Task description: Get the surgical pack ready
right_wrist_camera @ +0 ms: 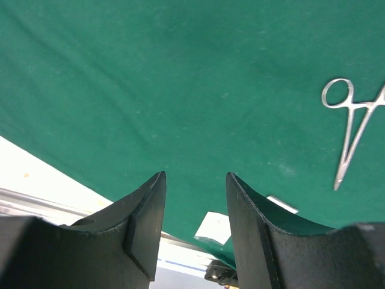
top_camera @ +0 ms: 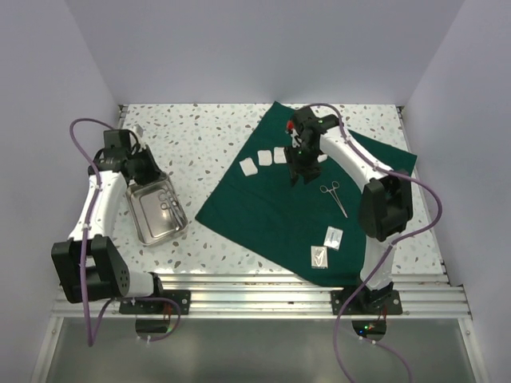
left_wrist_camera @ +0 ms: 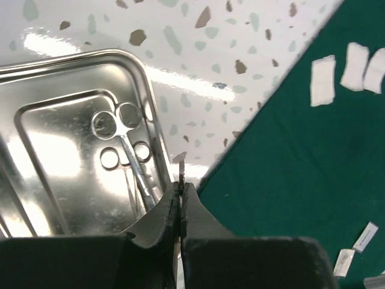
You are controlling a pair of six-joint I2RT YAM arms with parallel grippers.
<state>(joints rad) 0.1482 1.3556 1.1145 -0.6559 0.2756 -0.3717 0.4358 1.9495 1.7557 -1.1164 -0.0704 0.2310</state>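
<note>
Gaping right end effector (right_wrist_camera: pixel 195 175), cloth (right_wrist_camera: pixel 180 90) beneath — untouched

The cloth (top_camera: pixel 263 215) was dark green; the gauze squares (top_camera: pixel 250 167) on it were white; the tray (top_camera: pixel 152 225) beside it was silver; the table (top_camera: pixel 200 144) was white, grey-speckled.

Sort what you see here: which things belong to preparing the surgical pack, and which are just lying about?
Belong: green cloth, steel tray, instruments in the tray, forceps on the cloth, gauze squares.
Lying about: two small packets, possibly; speckled table.
</note>
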